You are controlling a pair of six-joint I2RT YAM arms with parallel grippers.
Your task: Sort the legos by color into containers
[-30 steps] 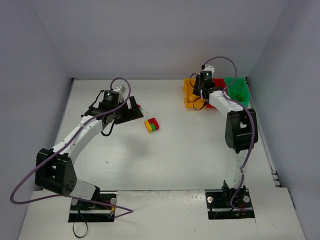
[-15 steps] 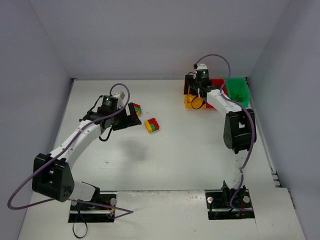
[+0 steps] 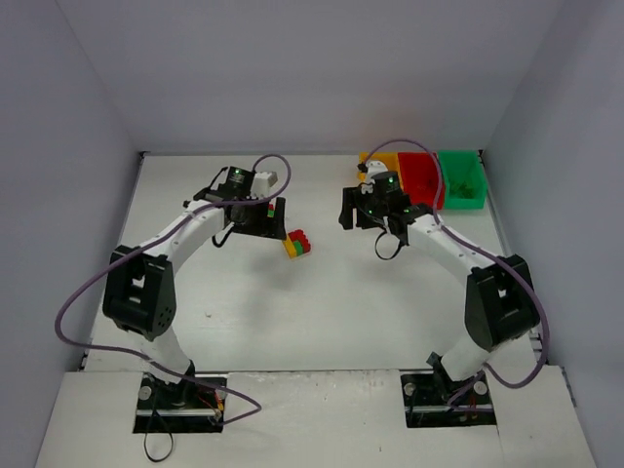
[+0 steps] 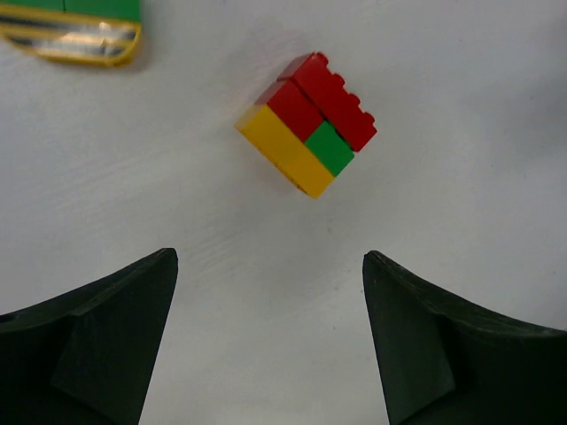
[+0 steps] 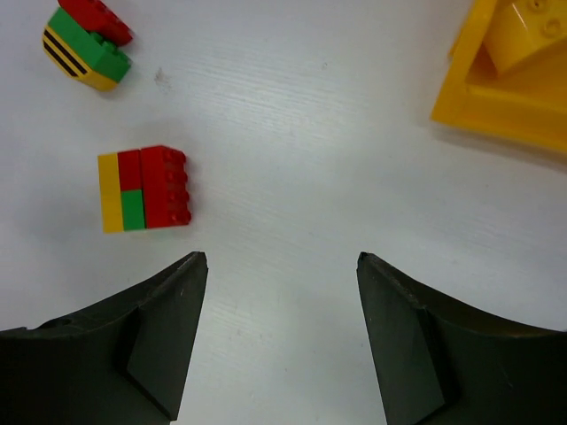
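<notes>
Lying near the middle of the white table (image 3: 322, 312), a small stack of red, green and yellow bricks (image 3: 297, 244) is seen between the two arms. The left gripper (image 4: 268, 258) is held spread wide and empty just short of the stack. The right gripper (image 5: 282, 257) is likewise parted, with nothing between its fingers and the stack off to one side. A second clump of bricks (image 5: 87, 37) is found near the first, toward the far left. At the far right corner the yellow bin (image 5: 478, 111), red bin (image 3: 421, 177) and green bin (image 3: 460, 180) are lined up side by side.
</notes>
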